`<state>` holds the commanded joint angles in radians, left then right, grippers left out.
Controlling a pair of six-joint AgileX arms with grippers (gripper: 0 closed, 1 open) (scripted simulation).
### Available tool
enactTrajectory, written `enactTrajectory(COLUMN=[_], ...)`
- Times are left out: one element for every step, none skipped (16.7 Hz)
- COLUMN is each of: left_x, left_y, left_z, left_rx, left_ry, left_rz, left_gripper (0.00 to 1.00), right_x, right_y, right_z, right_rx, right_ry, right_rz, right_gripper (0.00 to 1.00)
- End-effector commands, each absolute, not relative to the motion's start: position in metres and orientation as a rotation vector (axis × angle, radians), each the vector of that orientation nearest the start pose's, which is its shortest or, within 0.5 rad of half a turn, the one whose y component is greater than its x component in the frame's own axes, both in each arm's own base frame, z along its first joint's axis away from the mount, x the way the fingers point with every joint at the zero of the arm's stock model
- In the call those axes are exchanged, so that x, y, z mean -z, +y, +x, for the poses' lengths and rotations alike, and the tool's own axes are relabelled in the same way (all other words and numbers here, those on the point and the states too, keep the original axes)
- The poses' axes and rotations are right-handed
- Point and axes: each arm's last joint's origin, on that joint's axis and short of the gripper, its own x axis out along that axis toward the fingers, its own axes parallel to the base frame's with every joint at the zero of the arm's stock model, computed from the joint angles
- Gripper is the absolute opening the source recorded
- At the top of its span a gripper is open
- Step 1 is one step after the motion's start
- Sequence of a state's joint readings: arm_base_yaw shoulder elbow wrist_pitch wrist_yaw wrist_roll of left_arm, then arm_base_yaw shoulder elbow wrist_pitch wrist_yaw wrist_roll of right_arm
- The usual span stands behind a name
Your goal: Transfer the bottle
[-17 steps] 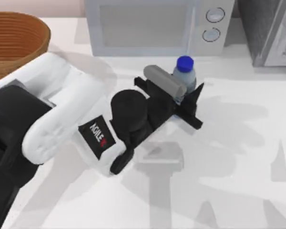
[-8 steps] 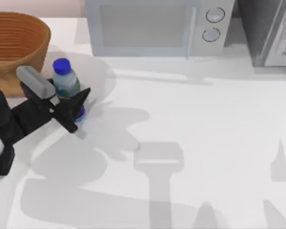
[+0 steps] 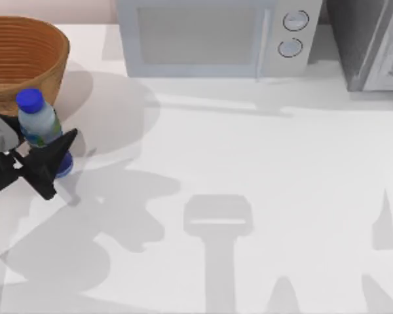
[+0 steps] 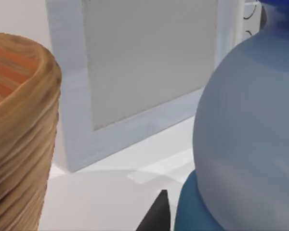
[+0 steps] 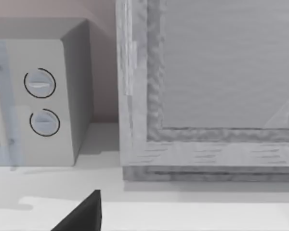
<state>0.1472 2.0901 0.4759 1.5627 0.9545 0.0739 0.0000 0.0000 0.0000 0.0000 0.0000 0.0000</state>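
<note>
The bottle point(image 3: 41, 128) has travelled from in front of the microwave point(image 3: 209, 36) to the bench's point(image 3: 262, 170) left edge, just beside the basket point(image 3: 23, 59), the left pincer point(image 3: 34, 156) clamped around it. Setting it down looks close.

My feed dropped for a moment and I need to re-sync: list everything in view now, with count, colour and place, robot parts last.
bottle: one, clear with blue cap, far left of the table, just in front of the basket, held upright.
basket: one, brown woven, back left corner.
microwave: one, pale grey with two round dials, back centre.
cabinet: one, grey, back right, beside the microwave.
table: one, white, under it all.
left tool: one, black, at the left edge, shut on the bottle.
right tool: one, a black fingertip in the right wrist view, facing the microwave dials and the cabinet.
</note>
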Motion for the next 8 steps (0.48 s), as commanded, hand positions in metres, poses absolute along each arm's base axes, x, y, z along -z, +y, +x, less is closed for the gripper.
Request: enactTrajectory(left_x=[-0.077,-0.075,-0.075,-0.073,-0.069,-0.065,-0.059,-0.054], left_y=[0.019,0.018,0.018,0.016,0.013,0.008,0.003,-0.003], left_z=[0.292,0.292,0.293,0.296,0.300,0.306,0.312,0.317], left_rx=[0.784,0.786,0.786,0.786,0.785,0.783,0.782,0.782], left_ry=[0.009,0.014,0.014,0.013,0.013,0.014,0.014,0.014], left_rz=[0.030,0.028,0.028,0.029,0.029,0.029,0.028,0.029], left_gripper=[0.00,0.00,0.00,0.00,0.00,0.00,0.00,0.00], right_x=[-0.160,-0.160,-0.160,-0.160,-0.160,-0.160,-0.160,-0.160], right_y=[-0.001,-0.001,-0.001,-0.001,-0.001,-0.001,-0.001,-0.001], right_z=[0.106,0.106,0.106,0.106,0.106,0.106,0.106,0.106], right_rx=[0.000,0.000,0.000,0.000,0.000,0.000,0.000,0.000], right_ry=[0.000,0.000,0.000,0.000,0.000,0.000,0.000,0.000], right_rz=[0.000,0.000,0.000,0.000,0.000,0.000,0.000,0.000], right_gripper=[1.00,1.00,1.00,1.00,1.00,1.00,1.00,1.00])
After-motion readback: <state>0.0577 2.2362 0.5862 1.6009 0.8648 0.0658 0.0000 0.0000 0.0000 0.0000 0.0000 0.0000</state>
